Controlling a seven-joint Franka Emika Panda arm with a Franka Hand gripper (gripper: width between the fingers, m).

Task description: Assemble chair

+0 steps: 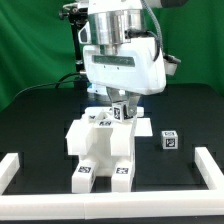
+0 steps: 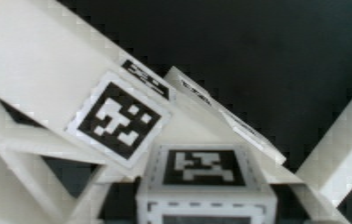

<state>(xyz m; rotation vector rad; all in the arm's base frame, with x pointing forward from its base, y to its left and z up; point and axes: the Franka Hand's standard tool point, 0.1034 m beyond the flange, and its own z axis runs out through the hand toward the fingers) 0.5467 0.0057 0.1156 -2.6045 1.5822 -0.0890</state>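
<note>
— Where is the blocky white plastic chair body?
— In the middle of the black tabletop. A small white tagged cube lies apart from it, on the exterior view's right.
— And the pincer?
— Low over the chair's rear top. It is clamped on another small tagged cube. I judge this is a seating step: align squarely, press straight down and go slowly.

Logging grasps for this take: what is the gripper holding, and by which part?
A small tagged cube atop the chair, held by its sides.
</note>
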